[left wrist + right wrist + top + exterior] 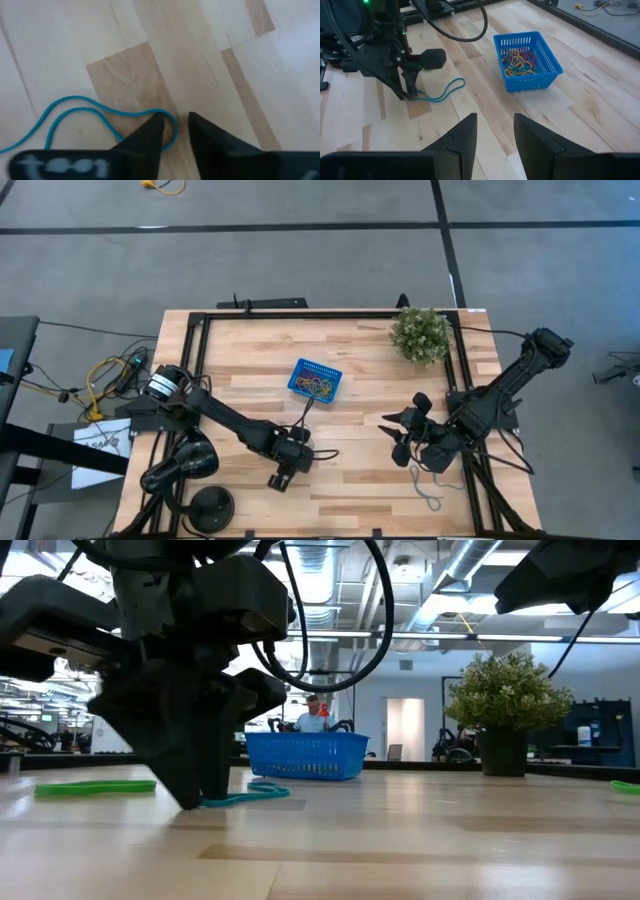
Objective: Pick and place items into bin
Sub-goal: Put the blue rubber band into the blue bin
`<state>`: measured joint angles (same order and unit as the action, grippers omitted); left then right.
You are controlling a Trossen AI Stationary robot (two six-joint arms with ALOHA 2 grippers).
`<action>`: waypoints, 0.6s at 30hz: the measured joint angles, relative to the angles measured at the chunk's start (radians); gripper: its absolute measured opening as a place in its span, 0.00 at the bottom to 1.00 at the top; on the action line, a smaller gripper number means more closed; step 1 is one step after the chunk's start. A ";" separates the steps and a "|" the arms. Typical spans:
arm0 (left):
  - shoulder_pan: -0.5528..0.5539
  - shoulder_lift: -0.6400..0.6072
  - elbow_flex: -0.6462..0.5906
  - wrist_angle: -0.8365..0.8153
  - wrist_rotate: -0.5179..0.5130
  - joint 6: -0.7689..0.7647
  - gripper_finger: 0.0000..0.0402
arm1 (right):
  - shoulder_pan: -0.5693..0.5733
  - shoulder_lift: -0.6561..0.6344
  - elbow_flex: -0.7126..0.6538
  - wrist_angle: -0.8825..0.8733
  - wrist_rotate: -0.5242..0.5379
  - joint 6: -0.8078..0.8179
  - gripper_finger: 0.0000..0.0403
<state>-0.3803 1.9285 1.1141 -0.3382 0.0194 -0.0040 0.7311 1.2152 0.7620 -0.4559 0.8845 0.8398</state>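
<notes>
Nearest the low camera, the left gripper (pixel 200 802) stood with its dark fingertips down on the pale wooden table (pixel 370 405), its jaws drawn narrow around one end of a thin floppy teal-blue rubber loop (pixel 85 111); the left wrist view showed a strand passing between the two fingers (pixel 150 131), though whether they actually pinched it could not be told. That loop lay flat on the boards, trailing from the fingertips towards the small bright blue perforated plastic basket (pixel 527 62), which sat well apart from the gripper, nearer the table's far edge. Inside the basket lay a tangle of red, yellow, green and blue rubber loops (pixel 519 61). Two green loops (pixel 95 787) rested on the table in the low view. The right gripper (pixel 495 131) was held clear of the surface over the right side, jaws apart and empty. A bushy green potted plant (pixel 420 334) stood at the far right corner
</notes>
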 joint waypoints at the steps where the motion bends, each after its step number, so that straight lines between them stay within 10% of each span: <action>1: 0.001 0.000 0.000 0.000 -0.005 0.000 0.17 | 0.000 0.000 0.000 0.001 0.000 0.000 0.31; 5: 0.001 0.001 -0.001 0.006 -0.038 0.018 0.02 | 0.000 0.000 0.000 0.001 0.000 0.000 0.31; 18: -0.003 -0.088 0.191 -0.216 -0.347 0.200 0.00 | 0.002 0.000 0.000 0.000 -0.001 -0.001 0.31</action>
<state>-0.3838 1.8405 1.3054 -0.5539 -0.3274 0.1959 0.7326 1.2152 0.7620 -0.4558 0.8837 0.8391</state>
